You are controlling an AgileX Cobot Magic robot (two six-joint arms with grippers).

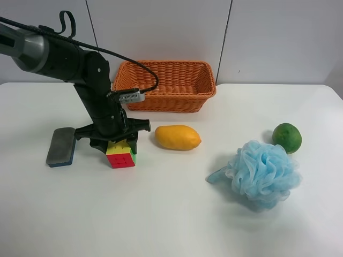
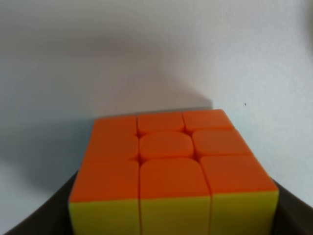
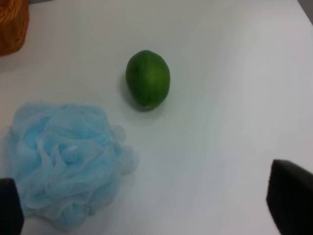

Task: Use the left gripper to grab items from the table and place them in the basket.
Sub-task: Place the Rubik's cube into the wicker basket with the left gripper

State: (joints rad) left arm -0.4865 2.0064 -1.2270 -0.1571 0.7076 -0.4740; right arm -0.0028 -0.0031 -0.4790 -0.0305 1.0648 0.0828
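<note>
Five loose items sit on the white table (image 1: 161, 214), none in the basket. The nearest strip of tabletop carries only a soft glare.

- Nearest: blue mesh pouf (image 1: 262, 172), with the green fruit (image 1: 286, 137) just behind it, apart from it.
- Mid row: puzzle cube (image 1: 121, 155), with the mango (image 1: 178, 137) near one side and the grey-and-blue eraser (image 1: 60, 145) near the other. None of the three touch.
- Behind them: wicker basket (image 1: 166, 99), upright near the table's far edge.
- Room: pale grey wall panels (image 1: 161, 27) with dark seams behind the table.

Hidden or cut off:
- The left gripper (image 1: 121, 145) sits down over the cube and covers its top in the high view.
- The arm runs out of frame, and a black cable (image 1: 134, 61) loops over the basket rim.
- The right arm is not in the high view.

View differences:
- Left wrist: orange cube face, yellow below it, and a dark finger (image 2: 44, 215) at each lower corner, hugging the cube. They're actually clamping it, not just straddling it.
- Right wrist: pouf, fruit and a basket corner. The right gripper (image 3: 149, 200) has its tips far apart, spread wide and holding nothing.
</note>
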